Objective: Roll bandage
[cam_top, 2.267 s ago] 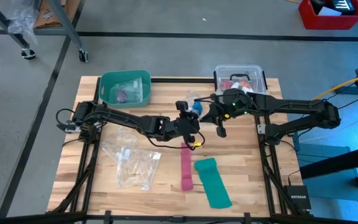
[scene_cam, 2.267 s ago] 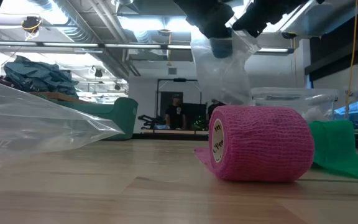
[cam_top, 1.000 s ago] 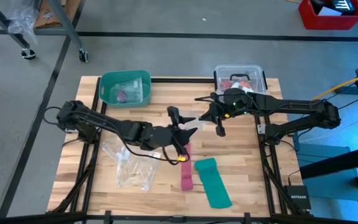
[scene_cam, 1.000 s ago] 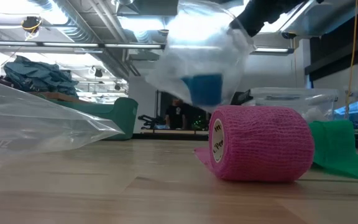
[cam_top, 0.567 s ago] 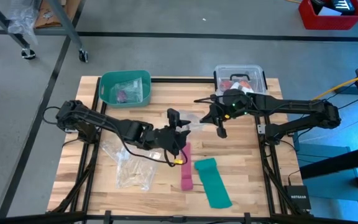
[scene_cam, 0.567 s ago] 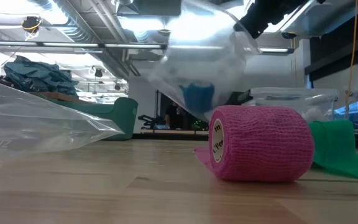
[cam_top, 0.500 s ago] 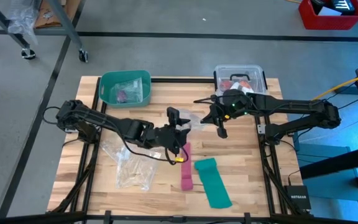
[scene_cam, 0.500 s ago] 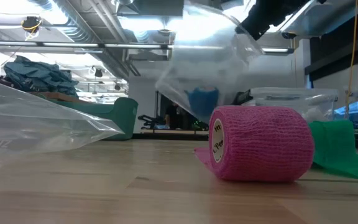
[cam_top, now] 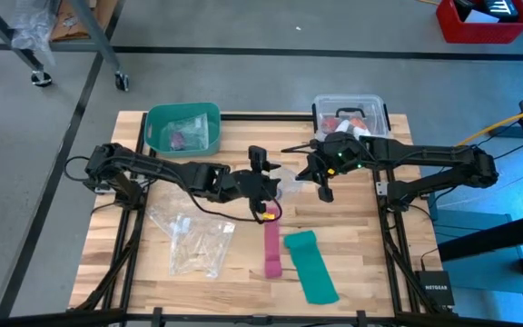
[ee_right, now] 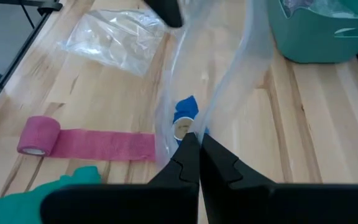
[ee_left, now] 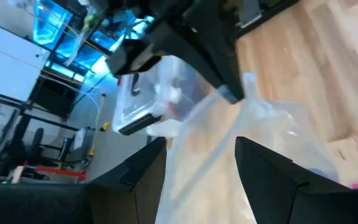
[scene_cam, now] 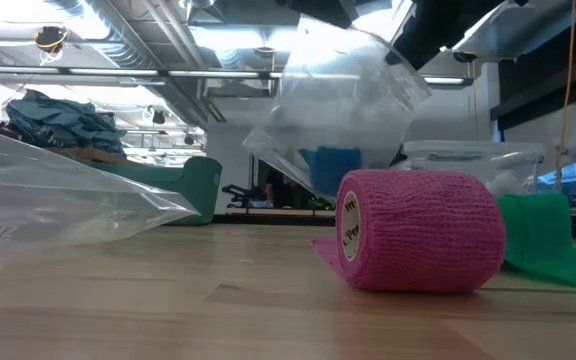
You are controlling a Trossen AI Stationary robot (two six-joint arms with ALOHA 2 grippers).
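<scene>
A clear plastic bag [scene_cam: 348, 110] hangs over the middle of the table, with the bright blue bandage [ee_right: 184, 116] lying as a small roll in its bottom. My right gripper [ee_right: 193, 140] is shut on the bag and sits right of it in the high view [cam_top: 309, 169]. My left gripper [ee_left: 201, 177] is open beside the bag's left side [cam_top: 275, 182], and bag plastic shows between its two fingers. My right gripper pinches the bag's top edge [ee_right: 211, 112] between its two shut fingers, reaching in from the table's right. The bag hangs slack below the fingers with the blue roll [scene_cam: 333, 170] weighing down its bottom. My left gripper has the bag's plastic [ee_left: 229, 155] between its open fingers; whether they touch it I cannot tell.
A pink strip ending in a roll [cam_top: 271, 247] and a wider teal-green strip [cam_top: 311, 265] lie near the front. Another clear bag [cam_top: 193, 238] lies at the front left. A teal bin [cam_top: 182, 127] and a clear box [cam_top: 350, 113] stand at the far edge.
My left gripper has risen a little beside the bag and opened partway. The bag has swung a little, and the blue roll hangs much lower than before.
</scene>
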